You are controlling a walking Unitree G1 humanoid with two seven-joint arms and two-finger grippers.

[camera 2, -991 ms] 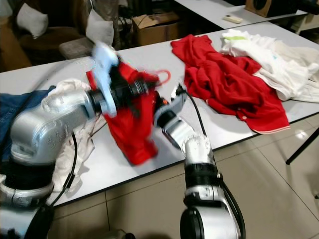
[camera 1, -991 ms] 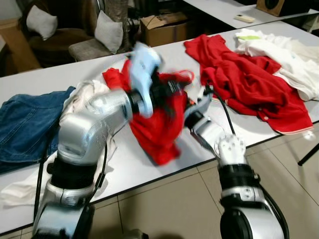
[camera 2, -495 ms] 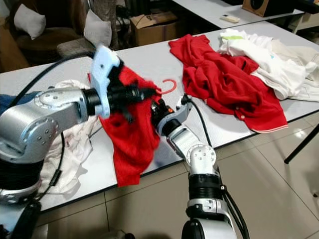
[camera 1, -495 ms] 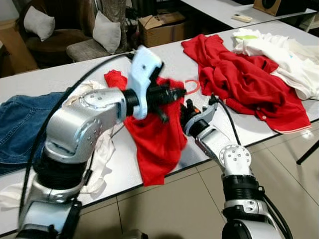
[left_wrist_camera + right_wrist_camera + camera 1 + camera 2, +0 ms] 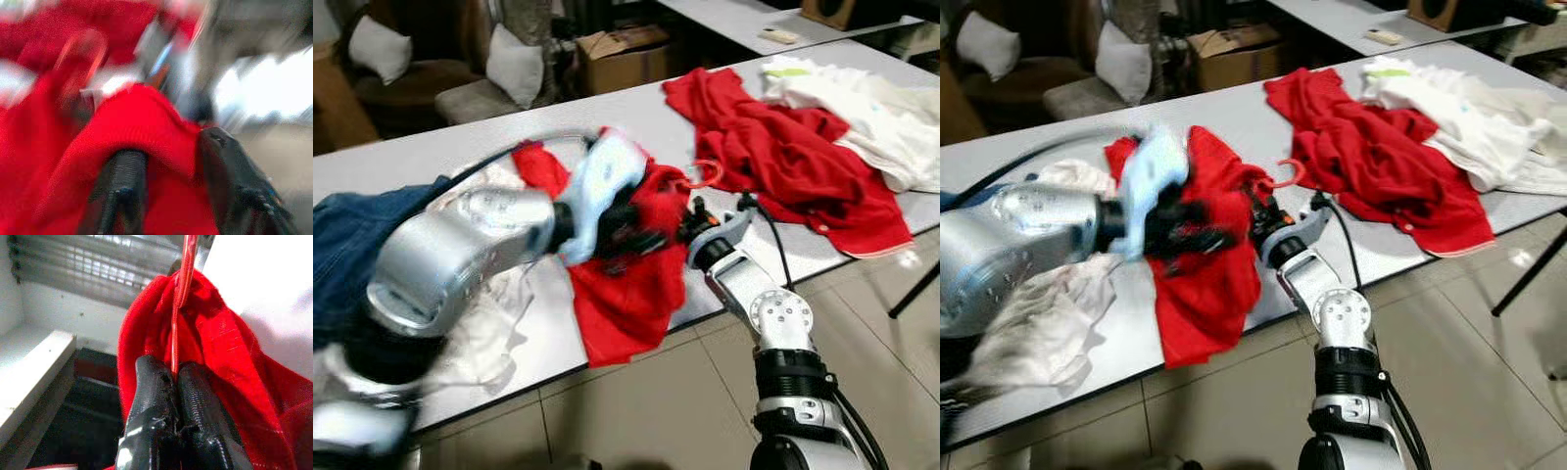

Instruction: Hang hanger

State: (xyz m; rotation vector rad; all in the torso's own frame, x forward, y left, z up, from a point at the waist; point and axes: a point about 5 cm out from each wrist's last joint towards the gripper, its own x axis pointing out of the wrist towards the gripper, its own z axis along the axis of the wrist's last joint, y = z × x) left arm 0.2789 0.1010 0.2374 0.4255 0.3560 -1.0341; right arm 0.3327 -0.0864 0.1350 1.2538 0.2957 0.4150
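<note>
Hanger (image 5: 703,174) sitting inside a red shirt (image 5: 631,284), red hook poking out at the collar, all of it at the near edge of the table (image 5: 440,142).

Going left to right along the table:
- jeans (image 5: 337,245) at the far left end
- white cloth (image 5: 499,313) next to them, lying short of the near edge
- left gripper (image 5: 171,191) next, pretty blurry, fingers (image 5: 124,181) spread apart with a fold of the red shirt bunched between them, so not grasping shirt fabric
- red shirt hanging off the table's near edge, just right of the white cloth
- right gripper (image 5: 177,396) right beside the shirt's collar, fingers clenched tight on the hanger's thin red stem, red fabric draped around it
- hook curling up just past that gripper, above the table top
- second red garment (image 5: 783,147) spread out further right, apart from the hanging shirt
- white clothes (image 5: 862,108) heaped at the far right end, touching that red garment

Beyond the table's far side: a cardboard box (image 5: 622,54) and chairs with pale cushions (image 5: 514,64).
</note>
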